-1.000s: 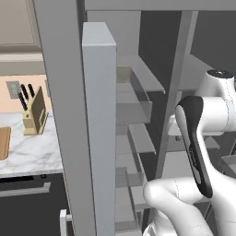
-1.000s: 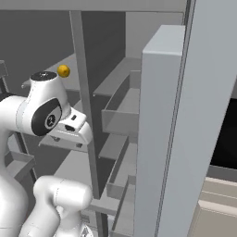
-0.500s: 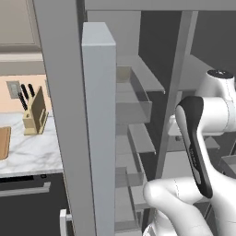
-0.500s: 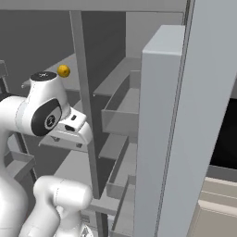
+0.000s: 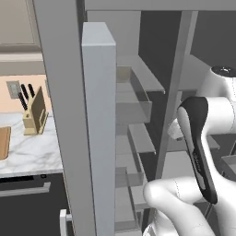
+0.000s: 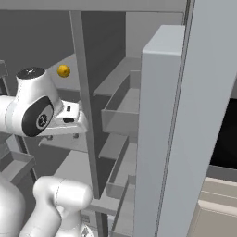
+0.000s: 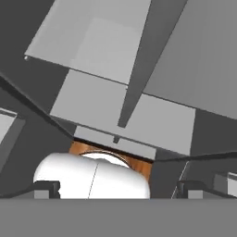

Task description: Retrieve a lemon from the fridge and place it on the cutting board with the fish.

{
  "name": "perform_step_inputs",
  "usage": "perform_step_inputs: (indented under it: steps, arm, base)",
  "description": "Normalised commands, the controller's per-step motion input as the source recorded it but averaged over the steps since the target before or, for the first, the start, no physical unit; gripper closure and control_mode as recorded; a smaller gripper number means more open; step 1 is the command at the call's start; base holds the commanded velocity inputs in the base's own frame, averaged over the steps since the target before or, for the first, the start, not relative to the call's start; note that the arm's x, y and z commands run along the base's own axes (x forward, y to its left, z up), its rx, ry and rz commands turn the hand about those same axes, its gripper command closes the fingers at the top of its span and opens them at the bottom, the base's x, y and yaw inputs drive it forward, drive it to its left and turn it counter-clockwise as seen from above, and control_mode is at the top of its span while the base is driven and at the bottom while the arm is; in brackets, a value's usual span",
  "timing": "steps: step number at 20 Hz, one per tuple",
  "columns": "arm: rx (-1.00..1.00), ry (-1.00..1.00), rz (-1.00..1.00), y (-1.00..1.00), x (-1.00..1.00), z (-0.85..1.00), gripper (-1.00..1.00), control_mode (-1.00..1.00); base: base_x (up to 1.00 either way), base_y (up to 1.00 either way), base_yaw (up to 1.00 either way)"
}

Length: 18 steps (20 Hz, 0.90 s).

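Note:
The fridge (image 5: 97, 120) stands open, its grey shelves and door bins (image 6: 121, 115) facing me. On an inner shelf at the upper left of the right base view lies the small yellow lemon (image 6: 63, 71), above and just behind my wrist. My gripper (image 7: 118, 189) is open with nothing between its fingertips (image 7: 46, 188); the hand view looks along it at grey fridge shelves and a dark upright post. A sliver of the cutting board (image 5: 2, 142) peeks in at the left edge of the left base view, on the marble counter. The fish is out of view.
A wooden knife block (image 5: 35, 113) with black handles stands on the marble counter (image 5: 27, 154) left of the fridge. The open door's thick edge (image 6: 159, 139) rises close on the arm's right. The fridge's centre post (image 6: 83, 102) stands just beside my hand.

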Motion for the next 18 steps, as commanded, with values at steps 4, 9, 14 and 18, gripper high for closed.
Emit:
perform_step_inputs:
  steps: [4, 9, 14, 18]
  arm:
    - [-0.29, -0.30, 0.65, 0.00, -0.10, 0.23, -1.00, -1.00]
    - [-0.17, -0.27, 0.80, 0.00, 0.00, 0.28, -1.00, -1.00]
    - [-0.26, -0.08, 0.43, 0.28, -0.21, 0.50, -1.00, -1.00]
    - [-0.25, -0.04, 0.10, 0.49, -0.38, 0.32, -1.00, -1.00]
  base:
    - [0.00, 0.00, 0.00]
    - [0.00, 0.00, 0.00]
    - [0.00, 0.00, 0.00]
    - [0.00, 0.00, 0.00]
